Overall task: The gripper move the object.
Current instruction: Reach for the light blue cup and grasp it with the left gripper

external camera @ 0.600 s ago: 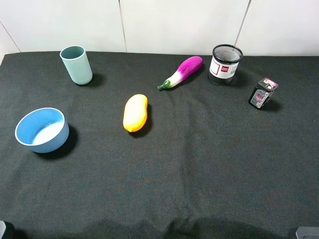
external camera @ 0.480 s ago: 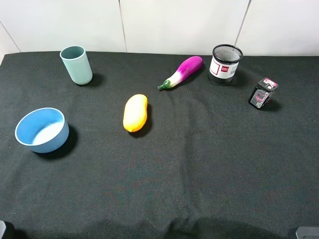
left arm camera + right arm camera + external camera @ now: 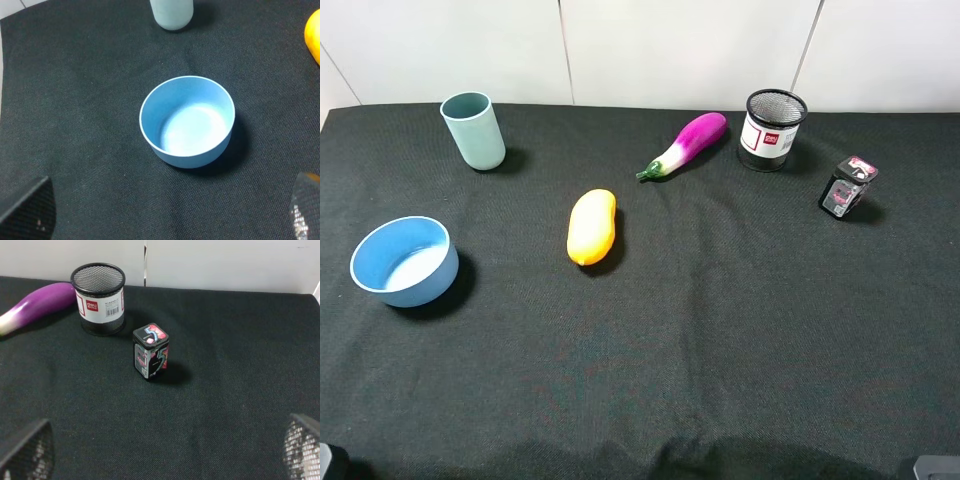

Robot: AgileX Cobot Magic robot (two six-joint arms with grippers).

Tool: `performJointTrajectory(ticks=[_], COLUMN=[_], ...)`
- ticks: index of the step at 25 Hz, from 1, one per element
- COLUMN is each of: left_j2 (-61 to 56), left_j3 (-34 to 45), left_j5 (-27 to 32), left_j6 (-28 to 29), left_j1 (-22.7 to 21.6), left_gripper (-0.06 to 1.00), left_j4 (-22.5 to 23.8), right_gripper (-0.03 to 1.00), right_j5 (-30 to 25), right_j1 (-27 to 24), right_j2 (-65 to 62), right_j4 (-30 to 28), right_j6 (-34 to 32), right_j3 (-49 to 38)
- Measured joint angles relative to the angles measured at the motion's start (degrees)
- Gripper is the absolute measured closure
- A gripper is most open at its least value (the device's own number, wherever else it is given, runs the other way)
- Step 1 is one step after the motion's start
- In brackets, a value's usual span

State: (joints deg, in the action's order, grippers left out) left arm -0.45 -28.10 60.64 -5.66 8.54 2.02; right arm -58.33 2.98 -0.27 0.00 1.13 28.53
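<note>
Nothing has moved since the earlier frames; cup [image 3: 473,130] stands upright at far left, beyond the bowl [image 3: 404,262]; my left gripper [image 3: 165,207] hangs spread wide on the near side of the bowl, holding nothing; right gripper [image 3: 160,450] spread too, also empty. I'd carry the left one past the bowl, straddle the cup mid-height, then close gently so it doesn't tip.

Pale teal cup [image 3: 473,130] stands upright, open-mouthed, at far left.
</note>
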Motion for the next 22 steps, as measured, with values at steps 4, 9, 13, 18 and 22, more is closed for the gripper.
performJointTrajectory(ticks=[4,9,13,18,22], left_j2=[0.0,0.0,0.0,3.26,10.17], left_j3=[0.0,0.0,-0.13,-1.79,-4.15], left_j5=[0.0,0.0,-0.2,-0.56,-0.98], left_j6=[0.0,0.91,3.52,4.28,4.33], left_j1=[0.0,0.0,0.0,0.0,0.0], left_gripper=[-0.05,-0.05,-0.05,-0.05,-0.05], left_j4=[0.0,0.0,0.18,1.35,1.48], right_gripper=[0.27,0.27,0.27,0.27,0.27], right_j5=[0.0,0.0,0.0,0.0,0.0], right_j1=[0.0,0.0,0.0,0.0,0.0], right_j2=[0.0,0.0,0.0,0.0,0.0], right_j4=[0.0,0.0,0.0,0.0,0.0], right_j6=[0.05,0.05,0.05,0.05,0.05], right_j3=[0.0,0.0,0.0,0.0,0.0])
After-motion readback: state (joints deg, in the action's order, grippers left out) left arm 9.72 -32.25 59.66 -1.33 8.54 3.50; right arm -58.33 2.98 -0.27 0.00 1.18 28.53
